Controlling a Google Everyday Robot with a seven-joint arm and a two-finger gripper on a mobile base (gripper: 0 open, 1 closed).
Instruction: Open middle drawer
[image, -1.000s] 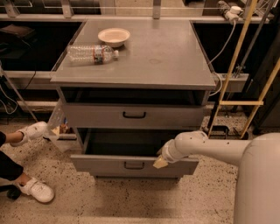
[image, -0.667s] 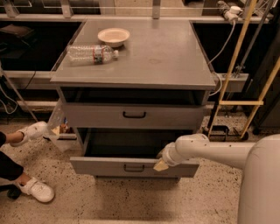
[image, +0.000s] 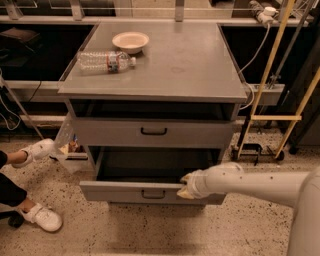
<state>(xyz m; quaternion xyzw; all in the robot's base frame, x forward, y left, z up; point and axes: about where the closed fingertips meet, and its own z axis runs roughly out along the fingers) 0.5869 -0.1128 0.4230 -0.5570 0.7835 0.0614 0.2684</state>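
- The robot's pale two-finger gripper (image: 184, 190) sits low at the front of the scene, at the end of a white tubular arm (image: 250, 182) that reaches in from the right.
- It rests against the top edge of the middle drawer's front, just right of the small black bar handle (image: 153, 194) and not on it.
- It seems hooked over that edge, but the arm's own bulk covers the contact, so I cannot tell whether the shut gripper truly grips anything.
- The grey metal middle drawer (image: 115, 192) stands pulled well out from the cabinet. Its flat front is forward of the drawer above, and its shadowed interior shows behind it.
- My judgement is that the pulling step is under way and nearly complete.
- The next move calls for a straight, level draw towards the robot, keeping contact at the edge so the front does not skew on its runners.
- Above it, the grey drawer front (image: 110, 132) with its own black handle sits further back.
- To the left, on the speckled floor, is a person's white shoe (image: 44, 218).
- Farthest back, on the flat grey cabinet top (image: 190, 65), a clear plastic bottle (image: 105, 61) lies on its side near a shallow cream bowl (image: 130, 41).
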